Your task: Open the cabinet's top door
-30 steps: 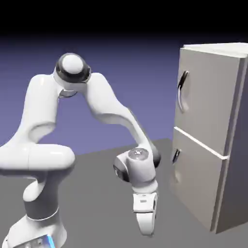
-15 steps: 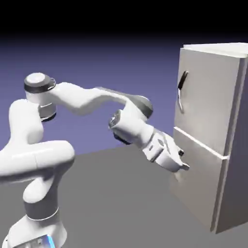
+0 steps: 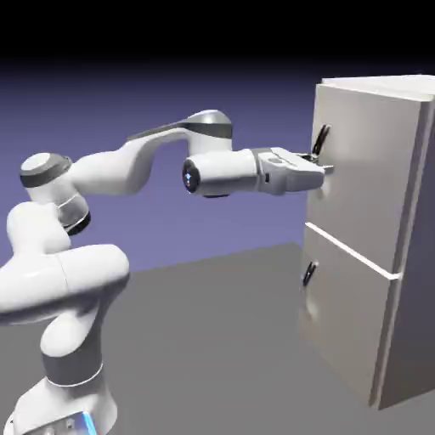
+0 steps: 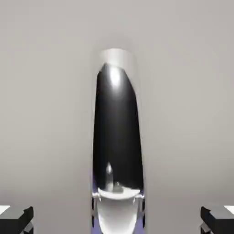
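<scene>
The cabinet (image 3: 408, 255) stands at the exterior view's right, tall and light grey. Its top door (image 3: 361, 183) lies flat against the front. My gripper (image 3: 321, 167) reaches level from the left and meets the door's long dark handle (image 3: 320, 138) near its middle. In the hand view the handle (image 4: 118, 137) runs up the picture, large and glossy black, against the door's grey panel (image 4: 50, 91). It sits between my gripper's (image 4: 118, 220) two tips. One fingertip (image 4: 18, 219) shows in each bottom corner. The gripper is open around the handle.
Below the pale seam is the shorter lower door (image 3: 344, 327) with a small dark handle (image 3: 309, 273). The grey table (image 3: 212, 340) spreads between the robot's base (image 3: 72, 374) and the cabinet.
The arm swung up from low near the table to the top door's handle. The hand turned level, and the gripper is now open around the handle.
</scene>
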`<state>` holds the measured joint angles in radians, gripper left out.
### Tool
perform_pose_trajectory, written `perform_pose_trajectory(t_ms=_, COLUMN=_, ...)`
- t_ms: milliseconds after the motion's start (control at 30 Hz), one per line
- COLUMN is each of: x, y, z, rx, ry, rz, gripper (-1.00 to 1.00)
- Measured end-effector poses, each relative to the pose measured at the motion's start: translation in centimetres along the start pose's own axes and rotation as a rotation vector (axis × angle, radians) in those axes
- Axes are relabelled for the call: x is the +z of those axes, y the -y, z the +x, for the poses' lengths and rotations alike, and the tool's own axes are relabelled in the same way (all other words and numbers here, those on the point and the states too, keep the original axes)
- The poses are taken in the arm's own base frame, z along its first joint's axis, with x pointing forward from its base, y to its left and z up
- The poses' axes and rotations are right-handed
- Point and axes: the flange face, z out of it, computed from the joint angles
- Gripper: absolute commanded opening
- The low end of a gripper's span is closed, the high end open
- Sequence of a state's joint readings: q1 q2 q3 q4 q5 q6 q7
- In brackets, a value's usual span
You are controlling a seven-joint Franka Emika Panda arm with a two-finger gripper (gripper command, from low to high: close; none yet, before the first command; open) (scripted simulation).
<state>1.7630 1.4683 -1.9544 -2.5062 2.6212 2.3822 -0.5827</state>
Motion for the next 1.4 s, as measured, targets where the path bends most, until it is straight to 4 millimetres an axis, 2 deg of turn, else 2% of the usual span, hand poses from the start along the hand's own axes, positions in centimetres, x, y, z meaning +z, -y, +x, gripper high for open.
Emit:
perform_pose_trajectory(t_ms=333, x=-5.3, y=-3.2, z=3.2, rx=0.000, ry=0.184, rz=0.184, gripper=-1.00)
perform_pose_trajectory(t_ms=667, x=-9.0, y=-6.7, z=6.7, rx=0.000, ry=0.345, rz=0.346, gripper=-1.00)
perform_pose_trajectory(t_ms=1067, x=-11.8, y=-11.9, z=11.9, rx=0.000, ry=0.554, rz=0.554, gripper=-1.00)
perform_pose_trajectory(t_ms=1400, x=-12.4, y=-16.9, z=16.9, rx=0.000, ry=0.743, rz=0.743, gripper=-1.00)
